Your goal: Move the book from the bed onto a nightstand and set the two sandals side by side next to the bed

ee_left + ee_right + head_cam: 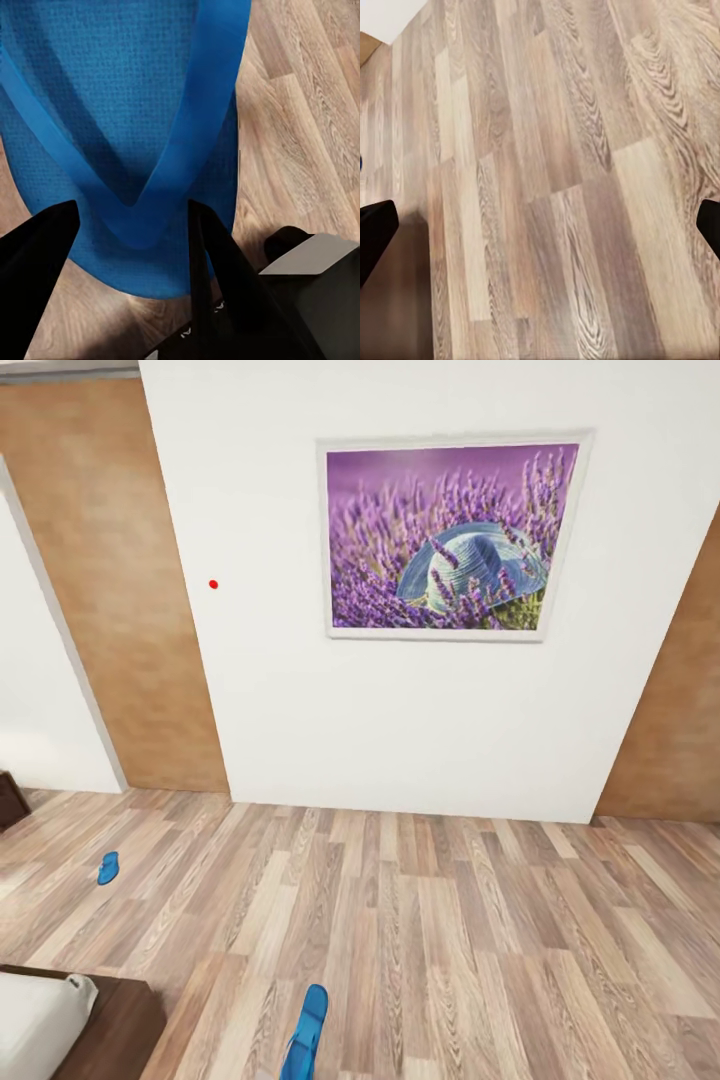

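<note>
item: bedroom scene, head view facing a white wall with a lavender picture, brown doors at either side, wood-plank floor below.

bed: one corner at the lower left, dark frame and light-grey mattress edge. the book is not to be seen on the part in view. a dark brown corner at the far left edge may be a nightstand; too little shows to say.

sandals: far sandal, bright blue, lying flat on the floor near the left wall, well apart from the bed corner. near sandal, bright blue, at the bottom of the head view, standing steeply rather than lying flat, so judged to be lifted.

left tool: its dark fingers sit either side of the strap junction of the near sandal, narrow; judged to be gripping it by the straps, with floor visible beyond the sole.

right tool: fingertips at the two side edges of its wrist view, spread wide, nothing between them, bare floor planks beneath.

progress: early to middle. one sandal appears in hand but not yet placed; the other lies unmoved, away from the bed; the pair is not side by side. book transfer cannot be judged here.
</note>
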Controlling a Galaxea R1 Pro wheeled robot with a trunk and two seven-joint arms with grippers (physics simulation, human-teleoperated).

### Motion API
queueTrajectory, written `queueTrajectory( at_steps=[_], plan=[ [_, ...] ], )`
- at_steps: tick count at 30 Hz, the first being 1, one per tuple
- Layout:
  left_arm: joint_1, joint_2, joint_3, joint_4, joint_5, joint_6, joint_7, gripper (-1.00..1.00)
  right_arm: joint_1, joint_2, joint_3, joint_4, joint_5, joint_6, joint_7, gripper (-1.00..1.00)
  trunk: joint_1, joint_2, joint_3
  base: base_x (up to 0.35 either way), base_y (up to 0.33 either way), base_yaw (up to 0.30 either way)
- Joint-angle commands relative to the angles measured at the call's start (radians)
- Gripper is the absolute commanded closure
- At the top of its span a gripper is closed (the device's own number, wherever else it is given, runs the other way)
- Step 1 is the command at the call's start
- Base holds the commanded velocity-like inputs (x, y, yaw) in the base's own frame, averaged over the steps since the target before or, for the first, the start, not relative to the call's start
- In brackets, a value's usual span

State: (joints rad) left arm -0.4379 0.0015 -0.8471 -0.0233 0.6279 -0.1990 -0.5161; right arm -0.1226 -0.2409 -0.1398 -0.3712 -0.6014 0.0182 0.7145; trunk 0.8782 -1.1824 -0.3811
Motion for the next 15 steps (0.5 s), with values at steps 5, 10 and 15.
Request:
queueTrajectory(
  at_steps=[5, 10, 15],
  plan=[
    [-0.001, -0.001, -0.007, 0.0, 0.007, -0.004, -0.002, 1.0, -0.001, 0.001, -0.001, 0.001, -0.006, 0.002, 0.005, -1.0, 0.001, -0.001, -0.001, 0.318, 0.0, 0.12],
    [-0.001, -0.001, -0.007, 0.0, 0.007, -0.004, -0.002, 1.0, -0.001, 0.002, -0.001, 0.001, -0.006, 0.002, 0.005, -1.0, 0.001, -0.001, -0.001, 0.318, 0.0, 0.015],
    [-0.001, -0.002, -0.007, 0.0, 0.007, -0.003, -0.002, 1.0, -0.001, 0.003, -0.001, 0.001, -0.006, 0.002, 0.005, -1.0, 0.001, -0.001, -0.001, 0.319, 0.0, 0.002]
  ],
)
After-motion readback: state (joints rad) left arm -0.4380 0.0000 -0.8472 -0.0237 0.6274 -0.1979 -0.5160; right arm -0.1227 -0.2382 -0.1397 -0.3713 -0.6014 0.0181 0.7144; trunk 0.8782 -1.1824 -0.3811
